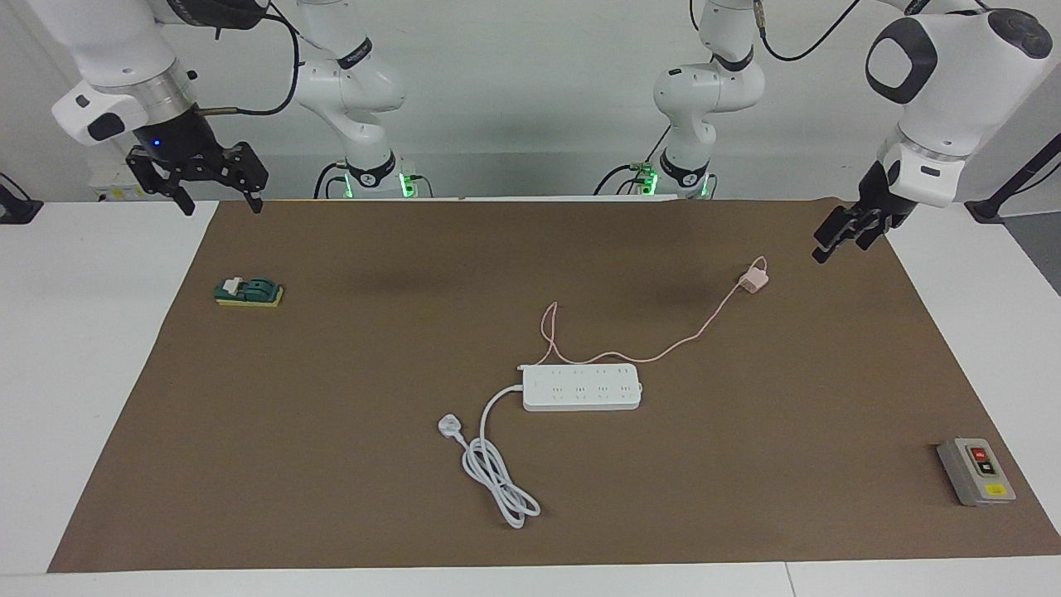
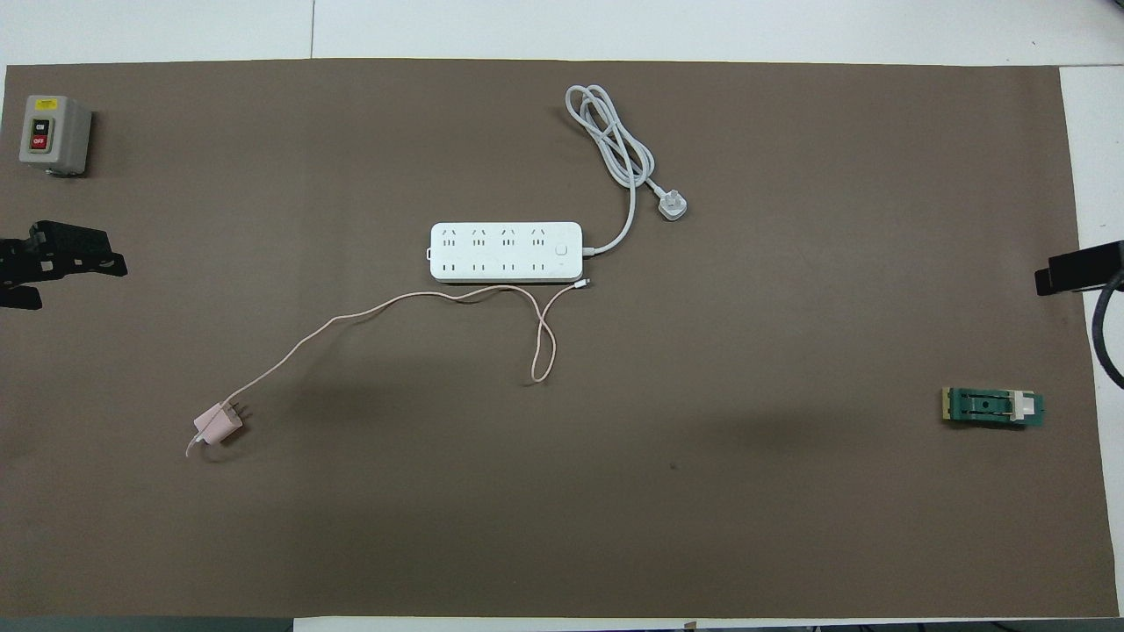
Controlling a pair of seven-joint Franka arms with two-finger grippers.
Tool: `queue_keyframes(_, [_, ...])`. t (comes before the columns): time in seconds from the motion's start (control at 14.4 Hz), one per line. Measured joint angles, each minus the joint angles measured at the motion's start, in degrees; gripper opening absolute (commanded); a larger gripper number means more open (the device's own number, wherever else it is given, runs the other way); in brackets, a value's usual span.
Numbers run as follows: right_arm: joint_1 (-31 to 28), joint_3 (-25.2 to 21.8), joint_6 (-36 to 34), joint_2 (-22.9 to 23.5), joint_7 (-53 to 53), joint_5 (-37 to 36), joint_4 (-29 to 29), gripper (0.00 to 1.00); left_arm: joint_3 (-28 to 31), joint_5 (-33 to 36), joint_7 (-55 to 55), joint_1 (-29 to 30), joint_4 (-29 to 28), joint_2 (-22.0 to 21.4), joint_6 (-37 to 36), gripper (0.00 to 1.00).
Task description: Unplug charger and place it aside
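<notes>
The charger (image 1: 753, 282), a small pale pink cube, lies on the brown mat with its prongs free of any socket. It is nearer to the robots than the white power strip (image 1: 582, 386) and toward the left arm's end. It also shows in the overhead view (image 2: 218, 426). Its thin pink cable (image 2: 351, 316) trails to the power strip (image 2: 505, 252) and ends loose beside it. My left gripper (image 1: 840, 249) hangs open and empty over the mat's edge, apart from the charger. My right gripper (image 1: 222, 206) is open and empty, raised over the right arm's end.
The strip's thick white cord ends in a white three-pin plug (image 1: 448, 426) lying on the mat farther from the robots. A grey on/off switch box (image 1: 976, 471) stands at the left arm's end. A green and yellow block (image 1: 249, 292) lies at the right arm's end.
</notes>
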Motion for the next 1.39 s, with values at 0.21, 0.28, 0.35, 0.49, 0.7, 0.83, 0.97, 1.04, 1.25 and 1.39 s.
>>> queue_keyframes(0.21, [0.0, 0.0, 0.0, 0.0, 0.0, 0.0, 0.0, 1.00, 0.1, 0.1, 0.0, -0.1, 0.2, 0.0, -2.0, 1.00])
queue_keyframes(0.28, [0.0, 0.0, 0.0, 0.0, 0.0, 0.0, 0.0, 1.00, 0.2, 0.2, 0.0, -0.1, 0.7, 0.0, -2.4, 1.00])
queue_keyframes(0.35, [0.0, 0.1, 0.0, 0.0, 0.0, 0.0, 0.0, 1.00, 0.2, 0.2, 0.0, -0.1, 1.5, 0.0, -3.2, 1.00])
queue_keyframes(0.49, [0.1, 0.1, 0.0, 0.0, 0.0, 0.0, 0.0, 1.00, 0.1, 0.2, 0.0, -0.1, 3.5, 0.0, -5.6, 1.00])
queue_keyframes(0.7, [0.2, 0.1, 0.0, 0.0, 0.0, 0.0, 0.0, 1.00, -1.2, 0.3, 0.7, -0.2, 4.5, 0.0, -6.6, 1.00])
queue_keyframes(0.83, [0.2, 0.1, 0.0, 0.0, 0.0, 0.0, 0.0, 1.00, -2.1, 0.8, 1.5, -0.5, 5.2, 0.1, -7.2, 1.00])
queue_keyframes(0.97, [0.1, 0.1, 0.0, 0.0, 0.0, 0.0, 0.0, 1.00, -2.3, 1.2, 2.3, -0.8, 7.0, 0.4, -9.0, 1.00])
queue_keyframes(1.04, [0.1, 0.1, 0.0, 0.0, 0.0, 0.0, 0.0, 1.00, -2.4, 1.2, 2.8, -1.0, 7.7, 0.5, -9.4, 1.00])
queue_keyframes(1.25, [0.1, 0.1, 0.0, 0.0, 0.0, 0.0, 0.0, 1.00, -2.2, 1.2, 4.0, -2.9, 8.3, 0.8, -9.5, 1.00])
queue_keyframes(1.39, [0.1, 0.1, 0.0, 0.0, 0.0, 0.0, 0.0, 1.00, -2.1, 1.2, 4.6, -4.2, 8.3, 1.0, -9.5, 1.00])
